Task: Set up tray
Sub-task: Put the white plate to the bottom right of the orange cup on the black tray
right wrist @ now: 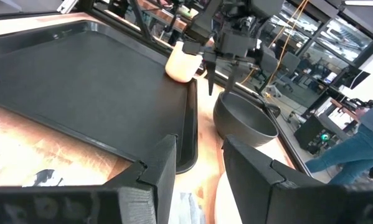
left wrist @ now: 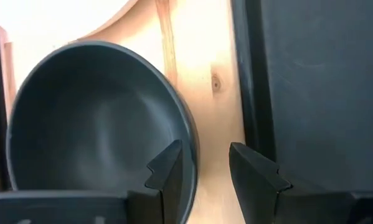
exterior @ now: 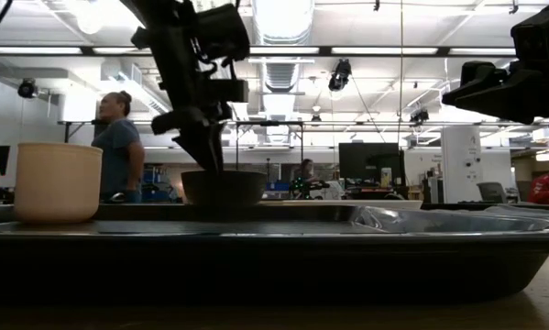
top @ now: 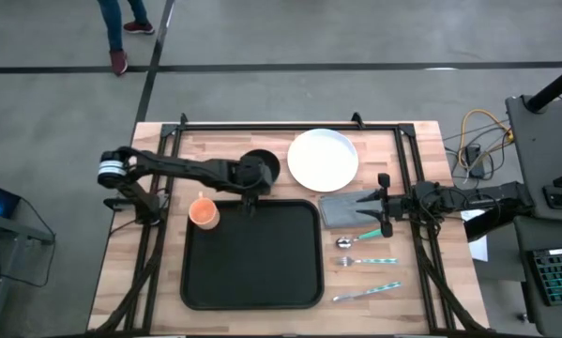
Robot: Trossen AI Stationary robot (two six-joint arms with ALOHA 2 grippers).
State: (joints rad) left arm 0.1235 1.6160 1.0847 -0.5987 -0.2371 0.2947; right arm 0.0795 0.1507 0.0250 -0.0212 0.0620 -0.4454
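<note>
The left pincer (left wrist: 202, 171) hangs open astride the dark bowl's (left wrist: 93, 130) rim beside the tray (top: 252, 253); it should close squarely before lifting. The right pincer (right wrist: 195, 168) waits open.

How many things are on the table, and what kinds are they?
Tray: 1
Orange cup: 1
Dark bowl: 1
White plate: 1
Grey napkin: 1
Cutlery pieces: 3, namely a spoon, a second piece and a third piece
Total: 8
</note>
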